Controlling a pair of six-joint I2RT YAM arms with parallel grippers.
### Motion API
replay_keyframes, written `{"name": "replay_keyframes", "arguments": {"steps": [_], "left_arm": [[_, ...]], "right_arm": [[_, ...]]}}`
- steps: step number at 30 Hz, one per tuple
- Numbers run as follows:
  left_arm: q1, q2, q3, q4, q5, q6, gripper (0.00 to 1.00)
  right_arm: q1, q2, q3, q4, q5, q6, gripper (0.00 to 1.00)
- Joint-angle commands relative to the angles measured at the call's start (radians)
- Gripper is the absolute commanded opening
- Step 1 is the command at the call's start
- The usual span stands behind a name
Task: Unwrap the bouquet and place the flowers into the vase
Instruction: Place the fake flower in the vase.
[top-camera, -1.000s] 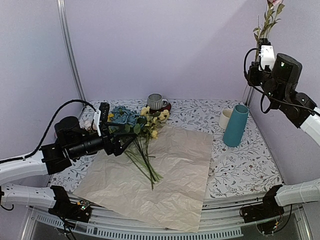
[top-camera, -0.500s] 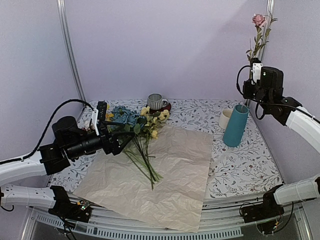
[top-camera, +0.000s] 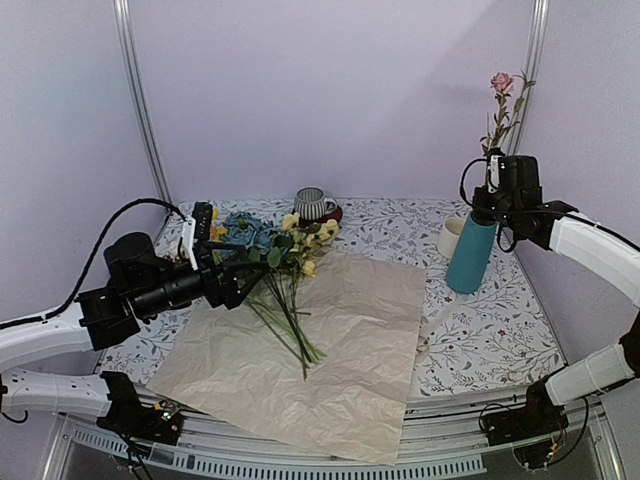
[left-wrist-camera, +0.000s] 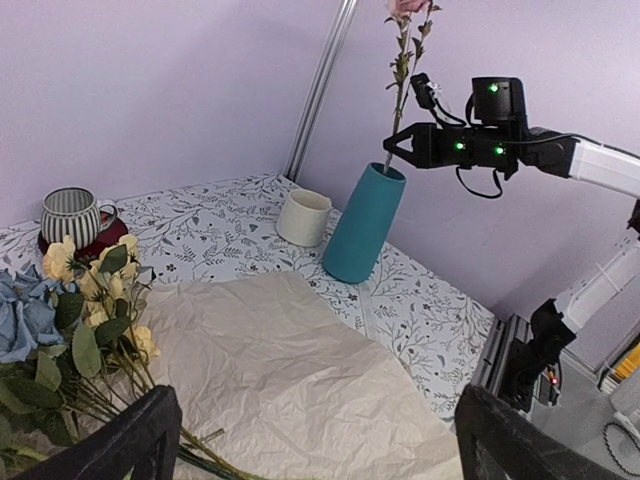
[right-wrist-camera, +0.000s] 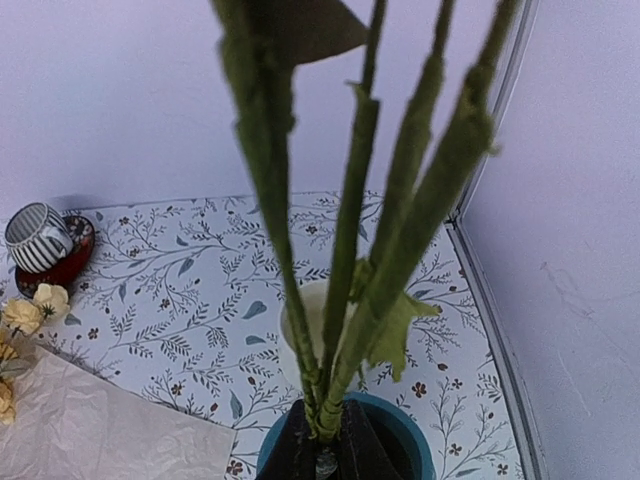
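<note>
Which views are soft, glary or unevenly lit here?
Top external: even, soft light, no glare, everything sharp. Left wrist: scene sharp; only its own fingers at the bottom edge look dark and soft. Right wrist: the flower stems, close to the lens, look fuzzy, while the table behind is crisper.

Striped grey cup (top-camera: 312, 203) on red saucer (top-camera: 334, 213) at upper centre, cream mug (top-camera: 451, 238) right of centre, both standing on leaf-print tablecloth (top-camera: 490, 330), lilac backdrop (top-camera: 330, 90) behind.
</note>
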Motion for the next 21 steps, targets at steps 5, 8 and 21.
{"name": "replay_keyframes", "arguments": {"steps": [5,8,21], "left_arm": [[0.003,0.001,-0.017,-0.007,-0.005,0.008,0.98],[0.005,0.001,-0.017,-0.010,-0.008,0.011,0.98],[0.006,0.000,-0.028,-0.041,-0.105,0.003,0.98]], "right_arm": [[-0.009,0.052,0.010,-0.047,-0.015,0.045,0.16],[-0.009,0.060,0.030,-0.071,-0.021,0.044,0.47],[-0.009,-0.047,0.046,-0.184,-0.041,0.047,0.84]]}}
